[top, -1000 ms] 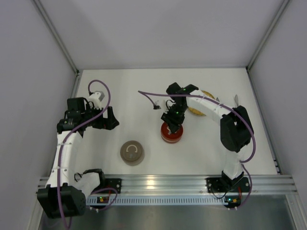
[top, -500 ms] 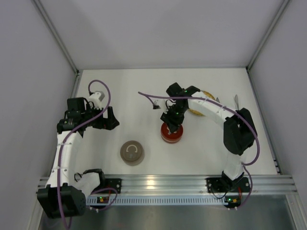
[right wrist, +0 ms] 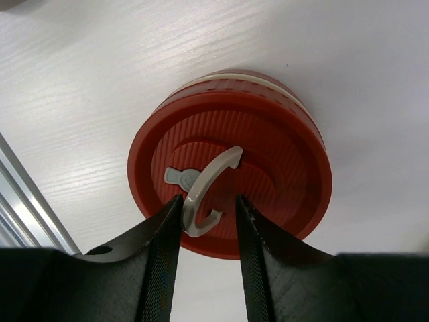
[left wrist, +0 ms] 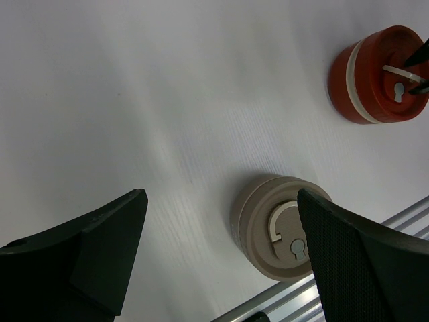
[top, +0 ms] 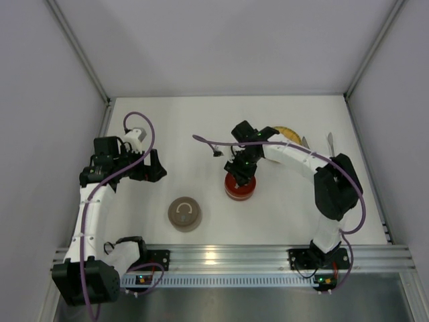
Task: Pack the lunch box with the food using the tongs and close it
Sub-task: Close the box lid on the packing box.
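Observation:
A red round lunch box (top: 239,190) with its lid on stands mid-table, also seen in the left wrist view (left wrist: 375,74). My right gripper (top: 242,176) hangs right over it. In the right wrist view the lid (right wrist: 281,168) carries a white half-ring handle (right wrist: 208,184) raised upright between my right gripper's (right wrist: 209,201) narrowed jaws. The left finger touches the handle and the right finger stands a little apart. My left gripper (top: 155,168) is wide open over bare table. A thin silver tip, seemingly the tongs (top: 330,139), shows at the right. The food is hidden.
A beige round lunch box (top: 184,213) with its lid on sits near the front rail (top: 221,255), below my left gripper (left wrist: 221,201) in the left wrist view (left wrist: 281,228). A yellow plate (top: 287,131) lies behind the right arm, mostly covered. White walls enclose the table.
The right arm's wrist has shifted slightly toward the front rail and left over the red box, and its jaws have narrowed round the handle. The left arm has not moved.

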{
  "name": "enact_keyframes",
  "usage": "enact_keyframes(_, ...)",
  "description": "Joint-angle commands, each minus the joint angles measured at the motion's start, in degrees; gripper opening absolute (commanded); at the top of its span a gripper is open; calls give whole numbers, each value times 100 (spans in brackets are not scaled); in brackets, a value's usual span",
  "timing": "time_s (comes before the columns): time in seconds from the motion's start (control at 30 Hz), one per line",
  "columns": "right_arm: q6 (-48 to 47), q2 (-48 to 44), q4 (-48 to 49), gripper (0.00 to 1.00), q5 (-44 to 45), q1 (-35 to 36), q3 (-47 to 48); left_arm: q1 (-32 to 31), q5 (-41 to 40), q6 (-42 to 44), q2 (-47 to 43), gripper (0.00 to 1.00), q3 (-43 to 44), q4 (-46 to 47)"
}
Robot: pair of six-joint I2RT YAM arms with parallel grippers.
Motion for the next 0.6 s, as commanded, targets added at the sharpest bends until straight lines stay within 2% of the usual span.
enact_keyframes(0.0,94,-331,509,36,88,149,-122,35,132,71,-142,98,186,59)
enact_keyframes(0.03,111,-374,596,33,88,149,-201,35,123,71,-142,98,195,59)
enact_keyframes(0.13,173,-471,633,14,88,175,-254,35,114,79,-159,98,204,50)
enact_keyframes(0.17,182,-532,624,4,79,184,-254,35,114,97,-168,98,195,33)
enact_keyframes(0.2,182,-576,598,1,88,175,-246,26,114,106,-185,98,186,24)
enact_keyframes(0.37,15,-945,125,0,96,184,-53,35,114,106,-221,98,195,24)
enact_keyframes(0.57,-731,-1288,-395,0,132,175,88,35,193,97,-230,98,204,33)
